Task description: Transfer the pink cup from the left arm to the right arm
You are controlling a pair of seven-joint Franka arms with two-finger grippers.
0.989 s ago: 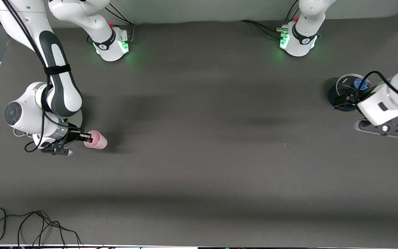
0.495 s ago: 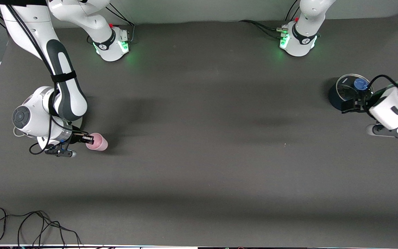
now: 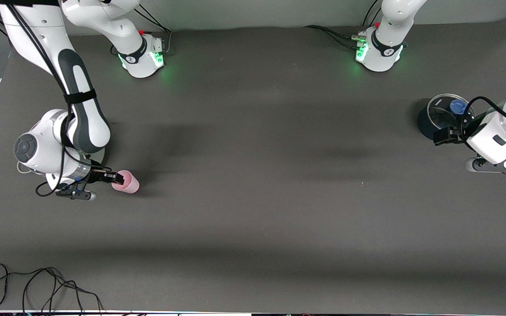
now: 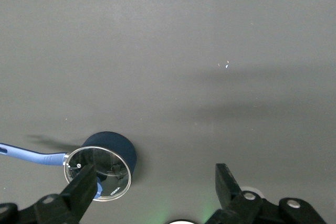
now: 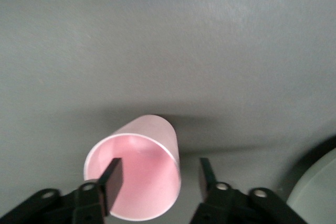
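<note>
I see the pink cup (image 3: 126, 182) standing on the dark bench (image 3: 257, 184) toward the right arm's end, upright as far as I can tell, with its open mouth facing up into the right wrist view (image 5: 137, 167). My right tool (image 3: 109, 177) is down at the cup: its 2 fingers are spread apart, 1 finger (image 5: 111, 180) reaching inside the cup's mouth and the other (image 5: 207, 172) standing outside the wall with a gap, so the cup's wall sits between them without being pinched. Whether the inner finger touches the pink wall I cannot tell. My left tool (image 4: 152, 184) waits up in the air toward the left arm's end, its claw fingers wide apart and holding nothing. Just beside it on the bench sits a dark blue pot (image 3: 433, 118) with a glass lid (image 3: 447, 110) and a blue knob (image 3: 457, 105); the left wrist view also shows the pot's blue handle (image 4: 31, 155). A loose black cable (image 3: 37, 285) lies at the bench edge nearest the front camera, toward the right arm's end.
</note>
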